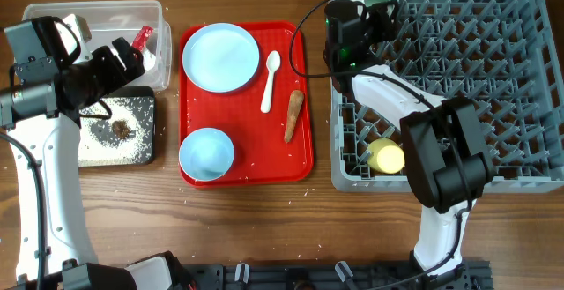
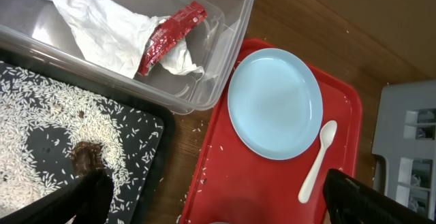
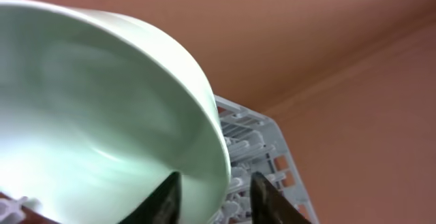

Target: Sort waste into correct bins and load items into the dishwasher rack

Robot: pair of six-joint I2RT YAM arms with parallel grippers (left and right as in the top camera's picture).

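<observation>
A pale green bowl stands on edge at the far left corner of the grey dishwasher rack. My right gripper straddles its rim, open, with one finger inside the bowl and the other clear of the rim. A yellow cup lies in the rack's front left. My left gripper hangs open and empty above the clear tub, near its front right corner. The plate, white spoon, brown stick and second bowl lie on the red tray.
The clear tub holds a white tissue and a red wrapper. Rice grains and a brown lump lie on the black tray. A few grains are scattered over the red tray and the wood.
</observation>
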